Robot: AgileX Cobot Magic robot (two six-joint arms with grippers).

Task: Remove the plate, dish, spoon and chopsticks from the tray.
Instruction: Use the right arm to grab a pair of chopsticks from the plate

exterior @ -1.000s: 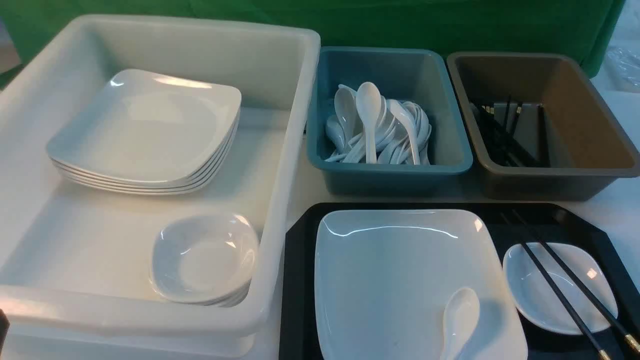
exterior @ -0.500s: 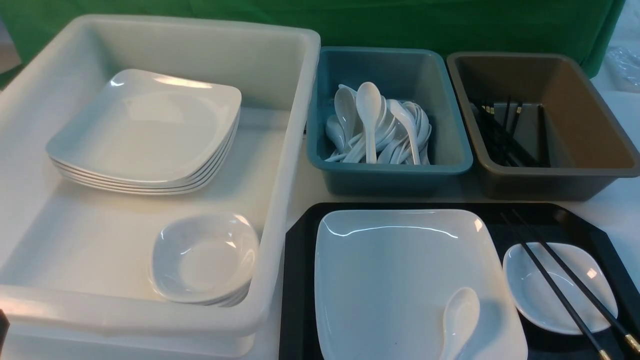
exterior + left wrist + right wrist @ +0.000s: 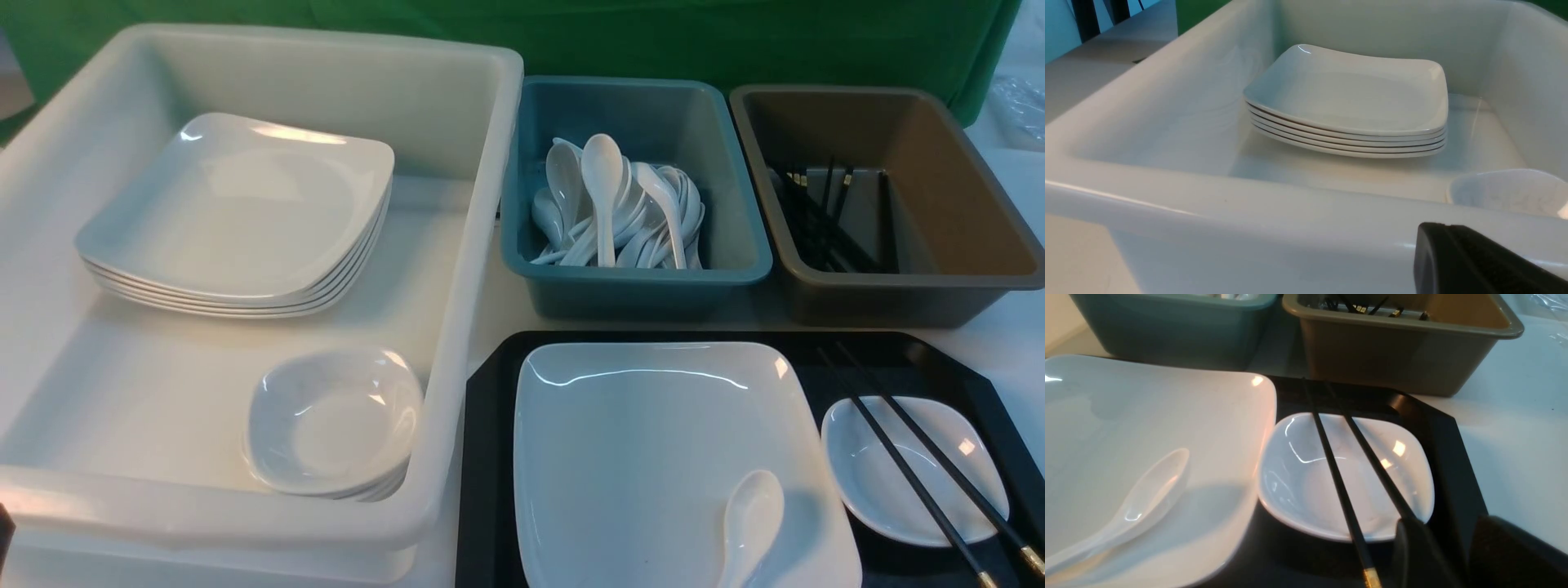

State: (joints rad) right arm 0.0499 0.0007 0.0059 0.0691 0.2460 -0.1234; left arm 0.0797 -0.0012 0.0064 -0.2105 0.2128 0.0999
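The black tray (image 3: 487, 457) lies at the front right. On it rests the large white plate (image 3: 653, 441), with the white spoon (image 3: 749, 523) lying in its near right corner. To the plate's right sits the small dish (image 3: 867, 478), and the black chopsticks (image 3: 904, 474) lie across it, gold bands toward me. In the right wrist view my right gripper (image 3: 1447, 531) stands open over the tray's right rim (image 3: 1449, 465), beside the chopsticks (image 3: 1340, 486) and the dish (image 3: 1298, 486), holding nothing. My left gripper (image 3: 1433, 230) is shut and empty in front of the white bin's near wall.
A large white bin (image 3: 469, 269) at the left holds a stack of plates (image 3: 237, 212) and a stack of dishes (image 3: 335, 420). Behind the tray stand a teal bin (image 3: 637, 286) with several spoons and a brown bin (image 3: 898, 302) with chopsticks.
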